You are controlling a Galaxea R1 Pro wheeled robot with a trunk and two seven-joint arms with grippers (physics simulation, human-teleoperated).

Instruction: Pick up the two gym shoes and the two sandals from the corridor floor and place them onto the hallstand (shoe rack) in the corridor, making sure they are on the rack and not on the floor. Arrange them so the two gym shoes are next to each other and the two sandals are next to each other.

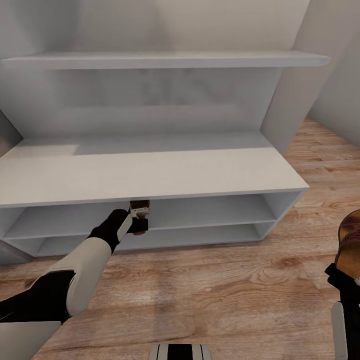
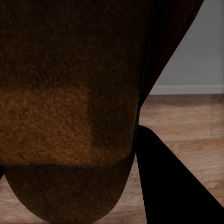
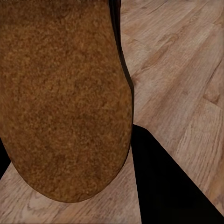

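The hallstand (image 1: 150, 172) is taking up most of the head view: a thick white-grey top, two open tiers below it, and a floating shelf (image 1: 165, 60) on the wall above. All its surfaces are lying bare apart from what the left arm is bringing in. The corridor floor (image 1: 210, 295) is running out in front of it in light wood planks.

The left arm is reaching forward to the front edge of the rack's top, a little left of its middle. The left gripper (image 1: 134, 220) is clamping one sandal (image 1: 139, 216), holding it just under that front edge at the mouth of the upper tier. The sandal's long axis seems to be pointing away from the gripper into the rack, though it is too small there to be sure. In the left wrist view its dark brown underside (image 2: 70, 112) is lying right along the fingers.

The right gripper (image 1: 345, 282) is sitting at the head view's right edge, over the floor and well apart from the rack's right end, gripping the second sandal (image 1: 350, 240); its tan sole (image 3: 65, 98) is hanging above the planks.

So the left arm is much the nearer, and the coming move is likely a short push forward onto the upper tier.

Count: two sandals, one in each gripper; one rack.
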